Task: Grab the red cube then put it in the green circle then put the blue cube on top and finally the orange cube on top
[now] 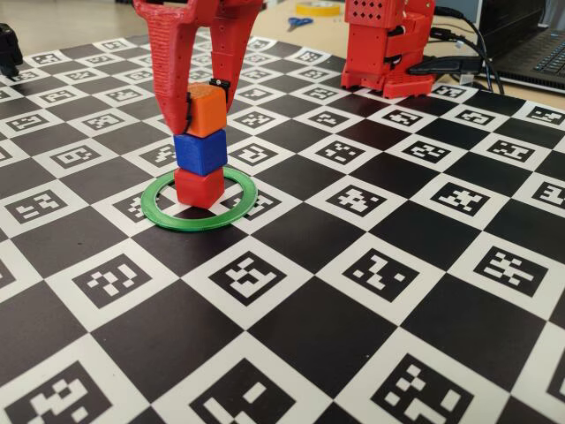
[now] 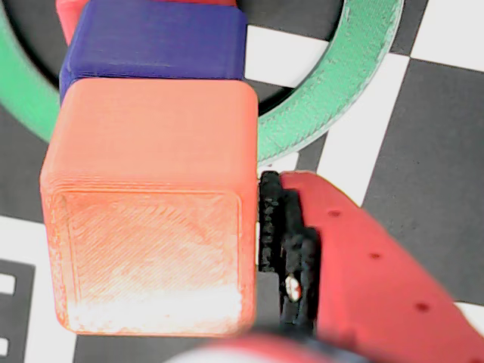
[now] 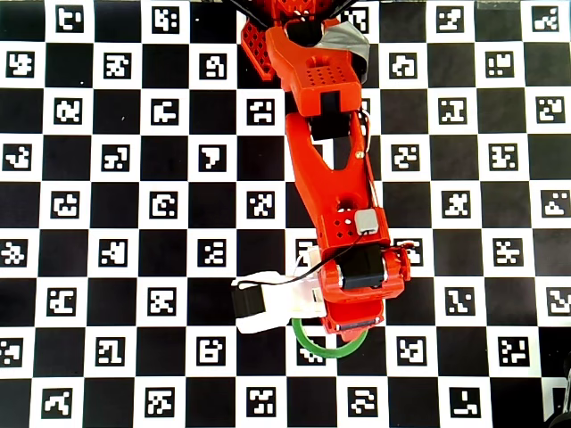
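I have the tool clamped on the orange cube, sitting squarely atop the blue cube and red cube inside the green circle; I judge releasing comes next.

Landmark: ring, flat on the checkered mat. Bottom cube sits inside the ring, near its centre in the fixed view. Middle cube on top of it, top cube on that. Gripper straddles the top cube. Arm base behind the ring, to the right. Overhead view: arm covers most of the ring.
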Robot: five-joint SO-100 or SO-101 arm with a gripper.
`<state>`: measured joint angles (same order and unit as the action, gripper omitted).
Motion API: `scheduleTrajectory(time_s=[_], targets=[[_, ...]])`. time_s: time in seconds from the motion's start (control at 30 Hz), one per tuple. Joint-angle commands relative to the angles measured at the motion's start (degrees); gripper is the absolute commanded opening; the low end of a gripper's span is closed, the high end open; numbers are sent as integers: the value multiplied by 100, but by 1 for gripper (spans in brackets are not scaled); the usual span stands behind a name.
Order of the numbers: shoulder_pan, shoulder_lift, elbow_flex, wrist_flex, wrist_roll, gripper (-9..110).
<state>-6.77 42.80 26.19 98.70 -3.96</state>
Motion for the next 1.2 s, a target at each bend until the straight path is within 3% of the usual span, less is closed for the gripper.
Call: scheduleTrajectory(time_s=[0.0, 0.6, 1.17], targets=[[-79, 237, -598, 88, 79, 39], [-141, 844, -308, 360, 97, 42], [-325, 3480, 2153, 264, -44, 41]])
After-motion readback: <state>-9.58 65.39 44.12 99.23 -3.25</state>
